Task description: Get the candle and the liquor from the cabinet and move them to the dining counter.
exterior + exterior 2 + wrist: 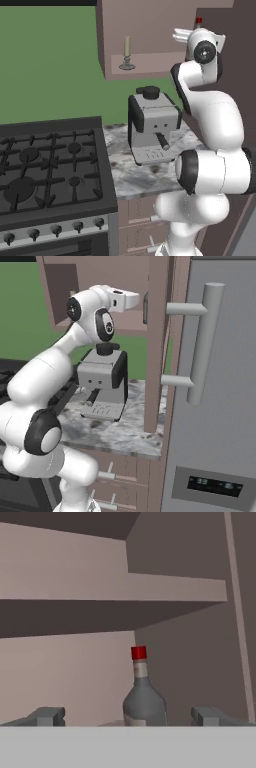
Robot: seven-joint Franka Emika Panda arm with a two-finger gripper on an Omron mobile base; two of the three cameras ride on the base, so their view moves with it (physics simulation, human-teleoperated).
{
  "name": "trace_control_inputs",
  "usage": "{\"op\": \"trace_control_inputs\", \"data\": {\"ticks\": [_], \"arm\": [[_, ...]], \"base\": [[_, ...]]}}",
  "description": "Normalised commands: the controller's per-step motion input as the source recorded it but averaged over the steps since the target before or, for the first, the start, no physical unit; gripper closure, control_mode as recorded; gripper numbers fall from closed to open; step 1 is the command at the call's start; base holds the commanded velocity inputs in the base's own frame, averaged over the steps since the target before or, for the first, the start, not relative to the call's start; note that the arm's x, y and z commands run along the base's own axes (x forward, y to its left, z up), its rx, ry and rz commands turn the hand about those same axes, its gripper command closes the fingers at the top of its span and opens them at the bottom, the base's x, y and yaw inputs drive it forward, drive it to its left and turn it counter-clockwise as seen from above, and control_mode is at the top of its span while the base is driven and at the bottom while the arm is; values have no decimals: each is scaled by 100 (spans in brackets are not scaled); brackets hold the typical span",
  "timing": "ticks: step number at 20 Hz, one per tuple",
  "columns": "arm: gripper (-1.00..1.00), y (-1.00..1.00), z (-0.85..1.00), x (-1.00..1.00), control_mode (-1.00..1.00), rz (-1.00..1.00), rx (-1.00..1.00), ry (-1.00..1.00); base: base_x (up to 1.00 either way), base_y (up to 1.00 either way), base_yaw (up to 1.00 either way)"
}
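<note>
Black stove grates (40, 170) take up the left of the left base view; nothing there belongs to the task. Next to the right, inside the open mauve-brown cabinet (145, 62), the candle (127, 52) stands upright on the lower shelf, well to the left of the arm and untouched. Below it, the coffee machine (152, 125) sits on the small marbled worktop (130, 175).

Further right, the arm reaches up into the cabinet, and a red cap, most likely the bottle's, shows just above the wrist in the left base view. In the right base view the hand points into the cabinet opening beside the open door (155, 341) with its long silver handle (202, 341).

Hand view: gripper (128, 716) has its jaws spread wide, empty, one fingertip low left and one low right. The bottle (143, 692) stands on the shelf floor straight ahead, between the two tips but still beyond them, not touching either. Its long axis is upright, red cap on top, neck narrow, body wider low down. It sits slightly right of the midline between the tips.

Judgement: bottle is the nearer target, candle is off to the side. The next move looks like a straight advance until the bottle's body lies between the pads, then closing. Risk: nudging the bottle toward the back wall or tipping it.
</note>
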Motion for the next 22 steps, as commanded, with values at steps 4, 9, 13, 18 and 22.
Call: {"op": "trace_control_inputs", "data": {"ticks": [4, 9, 13, 18, 22], "arm": [[-100, 0, 0, 23, -100, -4, 0, -3], [-100, -1, 0, 25, -100, -5, 0, -1], [-100, 0, 0, 27, -100, -5, 0, 0], [-100, 0, 0, 28, -100, -5, 0, 0], [-100, -1, 0, 26, -100, -7, 0, 0]], "base": [[0, 0, 0], [0, 0, 0], [0, 0, 0], [0, 0, 0], [0, 0, 0]]}}
